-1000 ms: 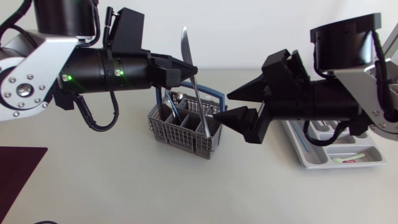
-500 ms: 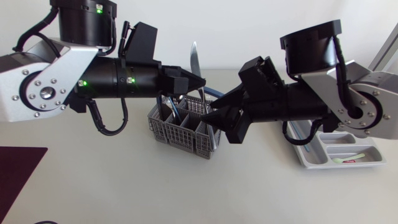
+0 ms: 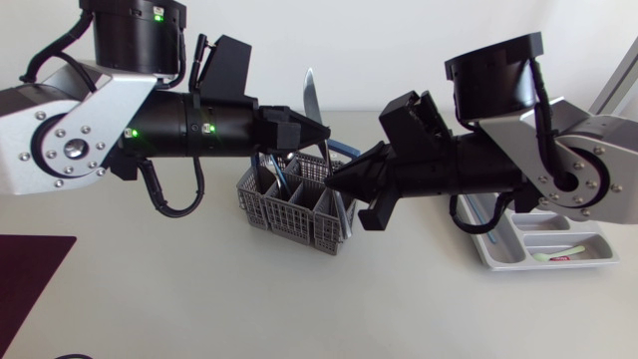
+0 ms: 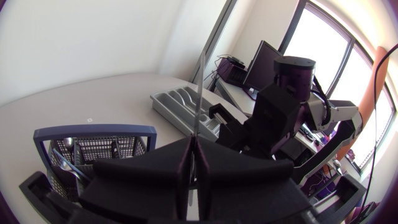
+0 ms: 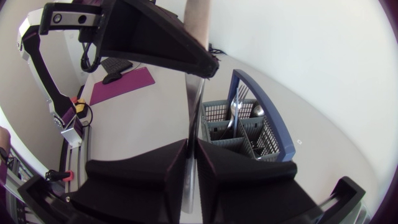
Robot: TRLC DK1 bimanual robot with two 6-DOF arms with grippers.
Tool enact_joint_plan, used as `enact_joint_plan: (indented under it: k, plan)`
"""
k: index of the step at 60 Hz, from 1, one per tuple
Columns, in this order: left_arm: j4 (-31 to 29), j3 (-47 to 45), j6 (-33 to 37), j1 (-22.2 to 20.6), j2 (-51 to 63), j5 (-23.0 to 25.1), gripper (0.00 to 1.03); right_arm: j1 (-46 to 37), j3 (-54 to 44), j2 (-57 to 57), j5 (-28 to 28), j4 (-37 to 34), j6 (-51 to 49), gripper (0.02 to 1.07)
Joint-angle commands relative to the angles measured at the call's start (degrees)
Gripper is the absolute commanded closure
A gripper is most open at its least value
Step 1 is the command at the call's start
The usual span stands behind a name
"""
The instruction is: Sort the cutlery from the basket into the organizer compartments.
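Holding the knife [image 3: 311,95] upright above the basket [image 3: 284,211], which sits mid-tabletop toward the far edge, my left gripper [image 3: 319,134] is clamped narrow on its middle. My right gripper [image 3: 344,189] pinches the same knife just below, both fingers against it. The organizer [image 3: 543,249] lies by the right edge.

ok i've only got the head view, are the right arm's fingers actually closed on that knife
observer: yes, the right wrist view shows the right gripper with both fingers pressed on the knife, one from each side
operator: and the left one
observer: the left wrist view shows the left gripper shut on it too, with the blade standing up from between its fingers
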Motion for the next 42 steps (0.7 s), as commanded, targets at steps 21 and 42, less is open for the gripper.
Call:
enact_joint_plan:
  k: [21, 42]
  plan:
    - [2.16, 2.34, -2.29, 1.36, -0.31, 0.94, 0.59, 0.75, 0.48, 0.37, -1.39, -1.92, 0.51, 1.01]
    - [1.54, 5.42, -2.91, 9.88, -2.86, -0.03, 0.43, -2.24, -3.12, -5.17, -0.96, -5.7, -0.63, 1.01]
